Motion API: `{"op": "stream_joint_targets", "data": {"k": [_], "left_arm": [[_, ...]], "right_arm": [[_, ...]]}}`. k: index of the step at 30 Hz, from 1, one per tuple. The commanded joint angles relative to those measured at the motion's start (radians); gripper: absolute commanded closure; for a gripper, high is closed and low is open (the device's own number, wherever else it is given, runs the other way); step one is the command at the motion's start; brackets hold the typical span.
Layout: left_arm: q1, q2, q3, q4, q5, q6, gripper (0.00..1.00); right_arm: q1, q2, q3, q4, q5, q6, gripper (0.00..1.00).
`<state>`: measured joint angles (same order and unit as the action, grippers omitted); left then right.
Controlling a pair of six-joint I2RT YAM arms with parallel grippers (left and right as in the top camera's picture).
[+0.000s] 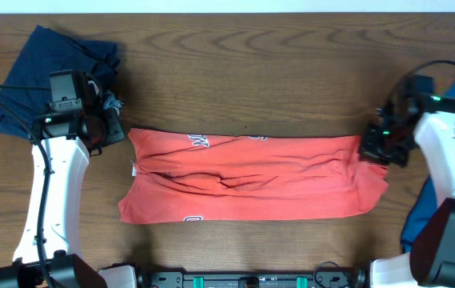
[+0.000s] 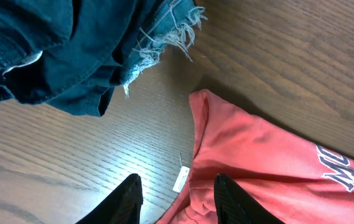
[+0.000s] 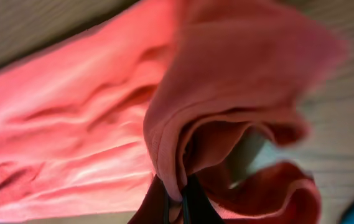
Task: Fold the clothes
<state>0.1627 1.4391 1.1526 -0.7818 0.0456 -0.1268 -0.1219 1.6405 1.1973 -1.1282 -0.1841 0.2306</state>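
Coral-red T-shirt (image 1: 251, 176): folded into a long band lying flat across the middle of the table (image 1: 251, 64), between the two arms. Its near long edge faces the robot.
White lettering (image 1: 199, 142): partly visible on the far long edge towards the shirt's left end. A second scrap shows on the near edge.
Blue cloth (image 1: 427, 216): lies at the right edge of the table, partly hidden under the right arm (image 1: 451, 160).
Left arm (image 1: 51, 192): reaches from the near edge to the shirt's left end.
Left jaws: spread. In the left wrist view both dark fingers (image 2: 127, 199) stand apart over the shirt's left edge, and nothing is pinched between them.
White neck label (image 2: 181, 179): sticks out from the shirt's left edge onto bare wood, in the gap between the left fingers.
Right jaws: pressed together on a fold of the shirt at its right end. In the right wrist view the red cloth (image 3: 71, 124) bunches up out of the dark fingertips (image 3: 192, 205).
Shirt's right end: gathered and creased at the grip point. The rest of the band stays on the table.
Dark blue denim garment (image 1: 43, 68): crumpled at the far left corner, just beyond the left wrist and apart from the shirt.
Frayed hem (image 2: 170, 34): pale loose threads on the denim edge nearest the shirt.
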Motion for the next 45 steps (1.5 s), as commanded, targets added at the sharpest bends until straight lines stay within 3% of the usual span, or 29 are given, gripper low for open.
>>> {"op": "stream_joint_targets", "data": {"k": [1,6,11,14,18,23,28,32,42,45], "left_arm": [[0.004,-0.008,0.012,-0.005,-0.001,0.01,0.61],[0.004,-0.008,0.012,-0.006,-0.001,0.01,0.61],[0.004,-0.008,0.012,-0.007,-0.001,0.01,0.6],[0.004,-0.008,0.012,-0.01,-0.001,0.01,0.6],[0.004,-0.008,0.012,-0.011,-0.001,0.01,0.61],[0.004,-0.008,0.012,-0.013,-0.001,0.009,0.61],[0.004,-0.008,0.012,-0.03,0.0,0.009,0.61],[0.004,-0.008,0.012,-0.032,0.0,0.009,0.61],[0.004,-0.008,0.012,-0.029,0.0,0.009,0.61],[0.004,-0.008,0.012,-0.029,0.0,0.009,0.6]], "right_arm": [[0.102,-0.017,0.018,0.003,0.031,0.087,0.99],[0.231,-0.017,0.017,0.021,0.042,0.15,0.99],[0.307,-0.019,0.018,0.016,0.013,0.158,0.69],[0.321,-0.022,0.019,0.008,0.003,0.155,0.61],[0.31,-0.049,0.02,-0.01,0.003,0.105,0.58],[0.228,-0.087,0.02,-0.019,0.158,0.118,0.46],[0.083,-0.073,0.017,0.011,0.166,0.121,0.83],[0.007,-0.032,0.014,0.04,0.135,0.12,0.98],[0.101,0.067,-0.132,0.189,-0.15,0.06,0.99],[0.179,0.068,-0.173,0.138,-0.196,0.045,0.99]]}}
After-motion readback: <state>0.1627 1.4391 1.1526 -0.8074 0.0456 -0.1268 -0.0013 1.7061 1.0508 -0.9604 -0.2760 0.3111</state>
